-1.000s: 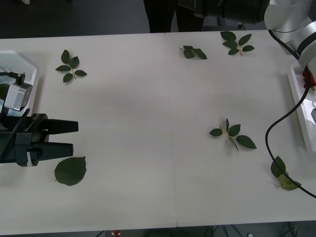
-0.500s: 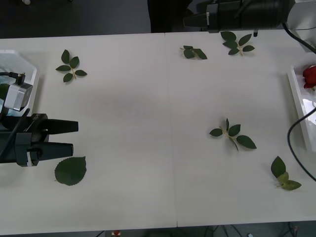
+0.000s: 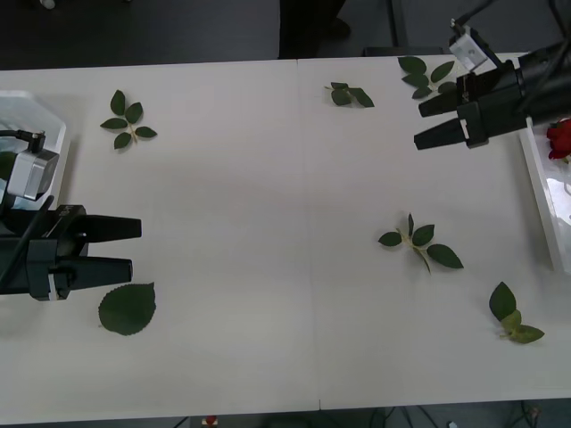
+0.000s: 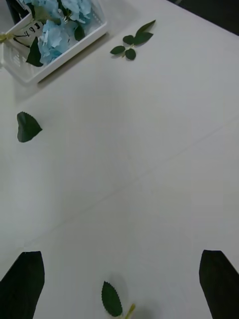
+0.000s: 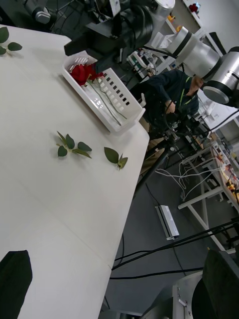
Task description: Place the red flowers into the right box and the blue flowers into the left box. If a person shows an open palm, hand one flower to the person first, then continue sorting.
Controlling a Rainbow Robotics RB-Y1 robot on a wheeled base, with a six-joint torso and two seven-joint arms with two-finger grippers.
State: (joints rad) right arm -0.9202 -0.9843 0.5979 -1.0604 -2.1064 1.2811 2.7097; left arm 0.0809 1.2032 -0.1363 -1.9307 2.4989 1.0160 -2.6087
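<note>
Right box [image 5: 107, 102]: cut off at the edge in the front view; the left wrist view shows it whole, at the surface's far end.
Right box contents: two red flowers [image 5: 82, 73], blooms at one end, stems running along the tray; a bloom [image 3: 559, 140] peeks out at the front view's edge.
Left box [image 4: 47, 67]: cropped in the right wrist view and at the front view's edge.
Left box contents: blue flowers [image 4: 55, 25] with a leaf and a paper tag; their number is hard to tell.
Right hand [image 3: 426, 123]: fingers apart, empty, above the surface just beside the right box.
Left hand [image 3: 134, 246]: fingers apart, empty, near the left box.
Surface [image 3: 268, 196]: loose leaf sprigs [image 3: 419, 242] scattered about.
</note>
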